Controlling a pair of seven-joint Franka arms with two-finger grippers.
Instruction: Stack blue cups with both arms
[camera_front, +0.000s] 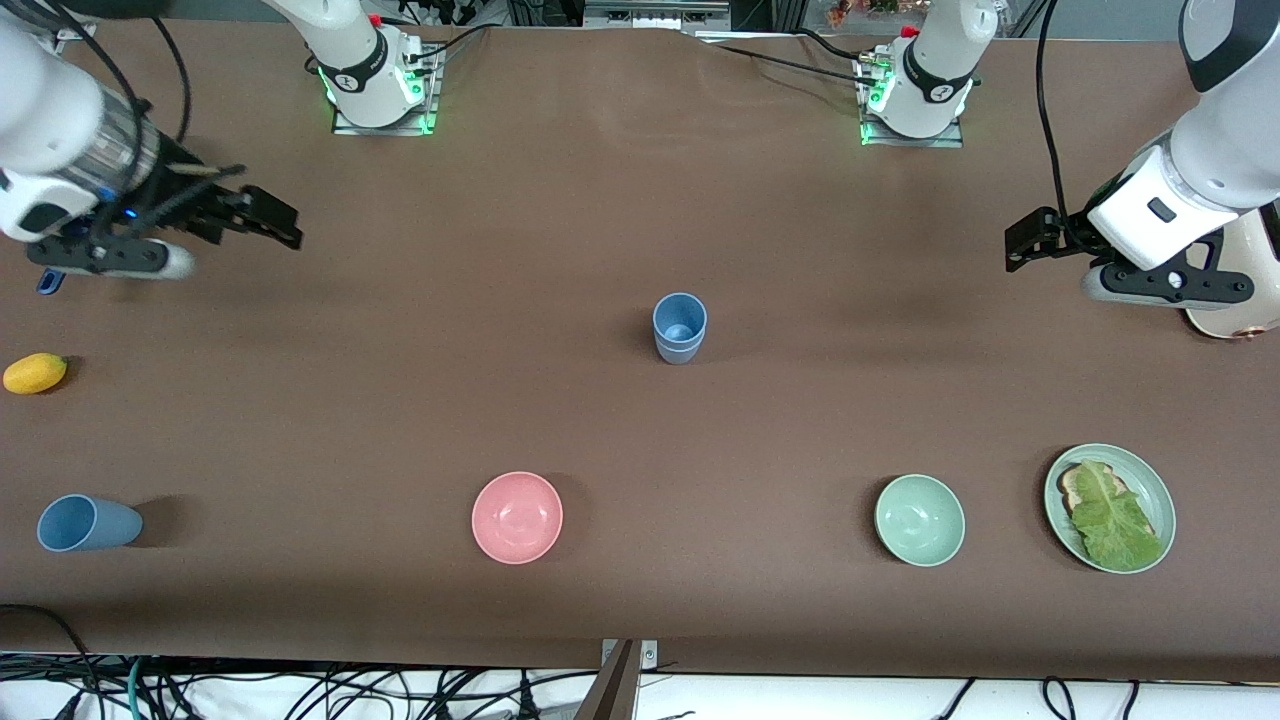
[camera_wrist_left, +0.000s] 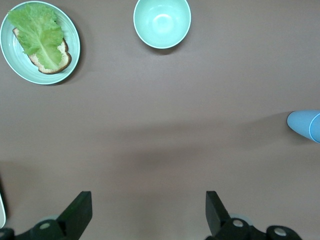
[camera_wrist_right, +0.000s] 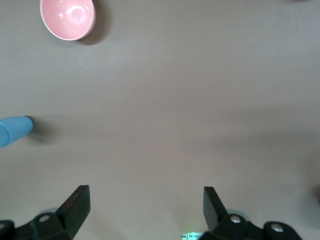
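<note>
One blue cup (camera_front: 680, 327) stands upright at the middle of the table; a second rim line round its side suggests one cup nested in another. It shows at the edge of the left wrist view (camera_wrist_left: 304, 124) and of the right wrist view (camera_wrist_right: 14, 130). Another blue cup (camera_front: 88, 523) stands upright near the front camera at the right arm's end. My right gripper (camera_front: 272, 218) (camera_wrist_right: 146, 205) is open and empty above bare table at its own end. My left gripper (camera_front: 1028, 243) (camera_wrist_left: 147, 210) is open and empty above bare table at its end.
A pink bowl (camera_front: 517, 517) (camera_wrist_right: 67, 17), a pale green bowl (camera_front: 920, 520) (camera_wrist_left: 162, 22) and a green plate (camera_front: 1165, 500) (camera_wrist_left: 75, 37) with bread and lettuce stand in a row near the front camera. A yellow fruit (camera_front: 35, 373) lies at the right arm's end. A cream vessel (camera_front: 1240, 300) stands under the left arm.
</note>
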